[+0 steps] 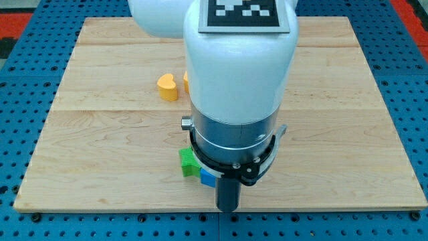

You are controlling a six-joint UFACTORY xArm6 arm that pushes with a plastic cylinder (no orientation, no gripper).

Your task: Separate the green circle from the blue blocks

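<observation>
Mid-separation, no pincer fitted, only my tip (228,209) planted just right of a blue block (208,177) touching a green block (188,161), circle unconfirmed; wedging between needed next.

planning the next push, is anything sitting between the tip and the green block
The blue block does. My tip sits just to the view's right of the blue block, which touches the green block. The arm hides most of that cluster, so more may lie behind it.

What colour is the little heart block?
Yellow-orange; the heart block shows clearly in the camera view.
</observation>
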